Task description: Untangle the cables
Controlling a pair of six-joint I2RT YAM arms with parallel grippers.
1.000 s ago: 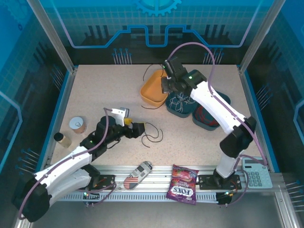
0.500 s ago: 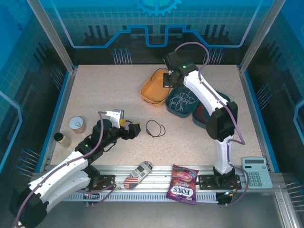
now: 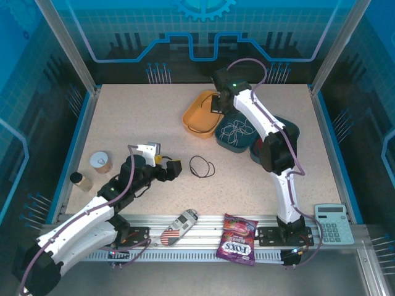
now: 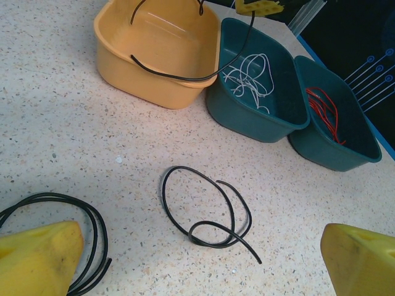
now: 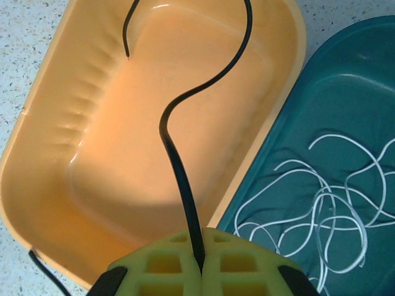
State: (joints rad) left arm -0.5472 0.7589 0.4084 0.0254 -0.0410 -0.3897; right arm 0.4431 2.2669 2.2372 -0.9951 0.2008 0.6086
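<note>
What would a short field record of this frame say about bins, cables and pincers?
right pincer: shut on black cable, which runs over the yellow bin
left pincer: open, above the table
loose black loop: lying on the table
white cable: in the teal bin beside the yellow one
red cable: in the other teal bin

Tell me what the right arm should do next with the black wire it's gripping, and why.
Probably open the right pincer and let the thin black cable drop into the orange plastic tub. The pincer is shut on that cable over the tub, while the white cable already lies in the neighbouring teal tub and the red cable in the second teal tub.
</note>
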